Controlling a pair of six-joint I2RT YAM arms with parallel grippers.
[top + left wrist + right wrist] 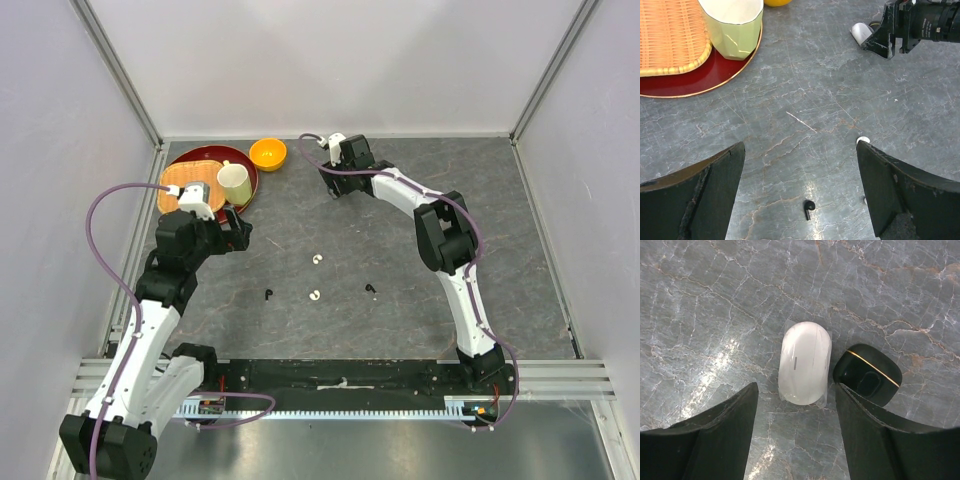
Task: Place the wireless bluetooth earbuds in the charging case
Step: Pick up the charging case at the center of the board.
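Nearest the arm bases, three earbuds sit in a row on the grey counter (420, 330): left black earbud (268, 294), near white earbud (314, 295), right black earbud (370, 289). Just beyond lies the far white earbud (317, 259). All four are loose, well apart from both cases. The left gripper (800, 150) hangs spread wide and empty, just short of the red tray (205, 155). At the back, the right gripper (796, 390) is parted and holds nothing, straddling the closed white case (805, 362), with the black case (868, 376) just beside it.
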